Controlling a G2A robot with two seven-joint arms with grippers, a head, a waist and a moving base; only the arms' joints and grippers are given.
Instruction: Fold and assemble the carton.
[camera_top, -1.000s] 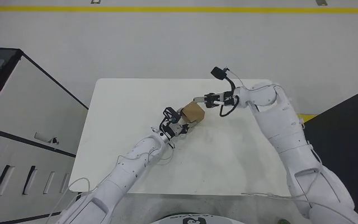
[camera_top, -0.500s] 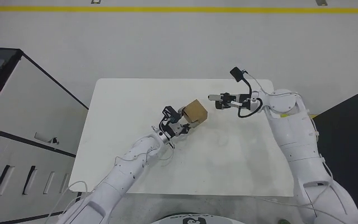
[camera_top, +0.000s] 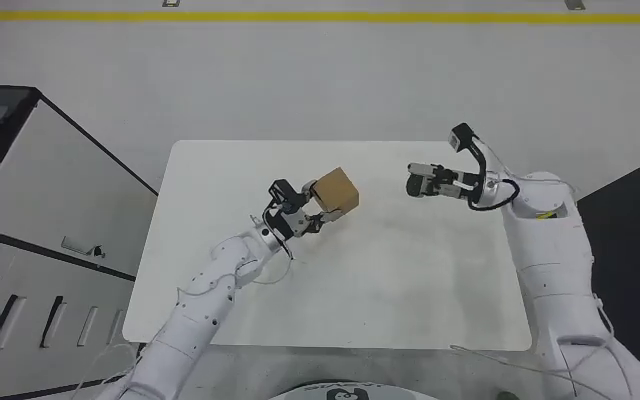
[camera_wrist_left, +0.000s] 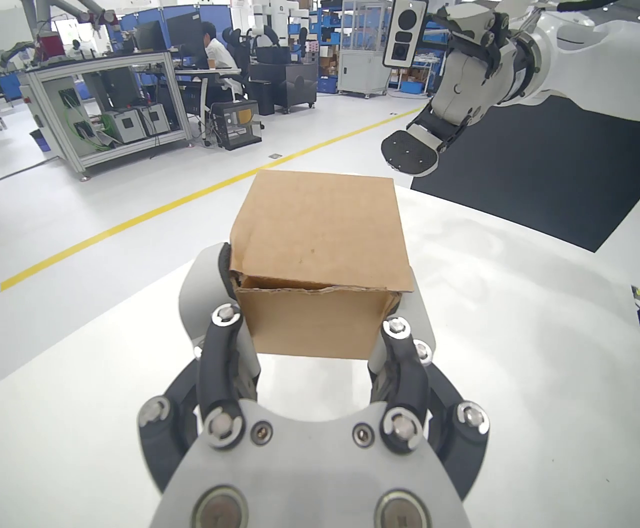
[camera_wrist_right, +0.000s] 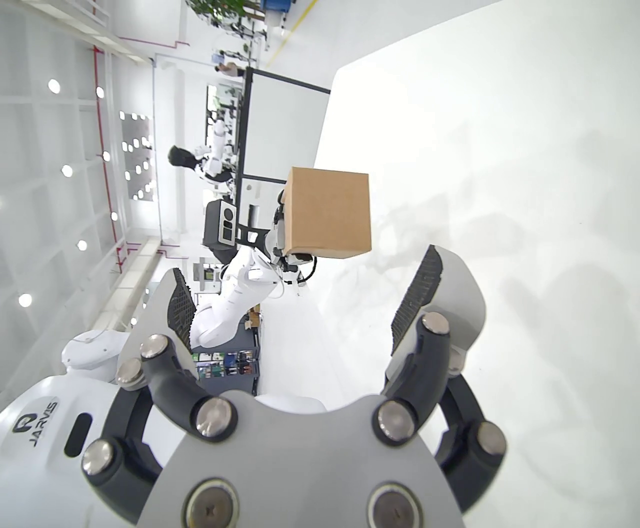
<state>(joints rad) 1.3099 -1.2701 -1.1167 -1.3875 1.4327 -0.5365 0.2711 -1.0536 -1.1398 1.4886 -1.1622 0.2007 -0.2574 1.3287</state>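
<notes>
Carton (camera_top: 335, 189), top view: brown cube, closed up, over the far half of the white table (camera_top: 400, 300), a little left of centre. The left gripper (camera_top: 311, 211) clamps it from the near-left side. The right gripper (camera_top: 411, 181) sits well apart to the right, over the far-right part of the table, pointing toward the carton.

Left wrist view: both fingers (camera_wrist_left: 202, 295) press on opposite side walls of the carton. Top flap folded down, its ragged edge overlapping the near face. The bottom is clear of the table.

Right wrist view: this gripper's fingers (camera_wrist_right: 417, 295) spread wide, ribbed pads facing each other across an open gap. Carton seen farther off, beyond the fingertips.
</notes>
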